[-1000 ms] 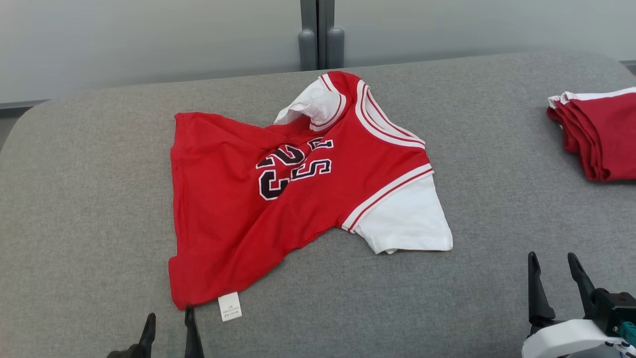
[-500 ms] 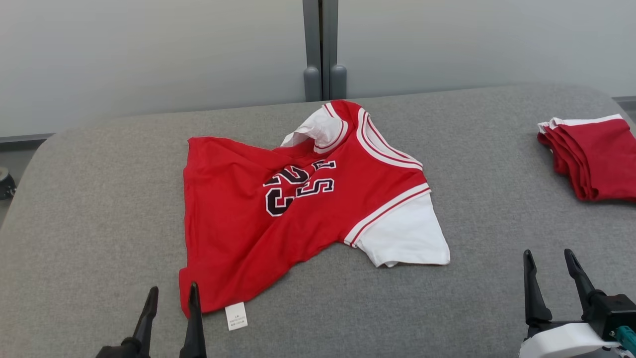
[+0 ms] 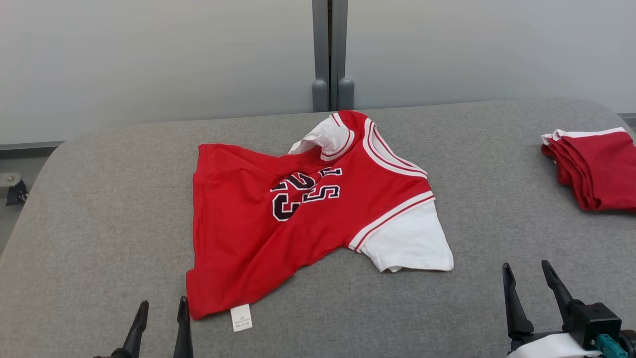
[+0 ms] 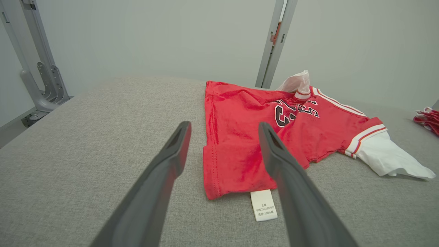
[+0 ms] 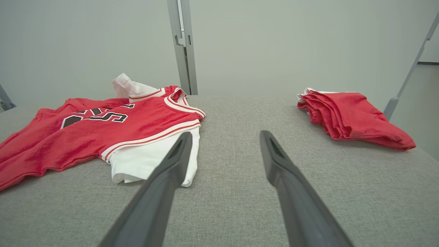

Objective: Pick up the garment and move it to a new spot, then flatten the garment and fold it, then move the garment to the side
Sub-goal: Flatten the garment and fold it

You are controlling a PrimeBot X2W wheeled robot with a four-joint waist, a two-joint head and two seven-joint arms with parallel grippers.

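Presently the left jaws and right jaws both gape empty; the rumpled red garment [image 3: 238,223] lies on the grey tabletop [image 3: 99,223] just ahead of the left jaws, its white sleeve [image 3: 407,243] ahead-left of the right jaws.

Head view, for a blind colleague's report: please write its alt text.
A rumpled red jersey with white sleeves lies unfolded mid-way on a grey padded table, its care label at the near hem. The left gripper and right gripper stand open and empty at the bottom corners; a stack of folded red garments sits at far right.
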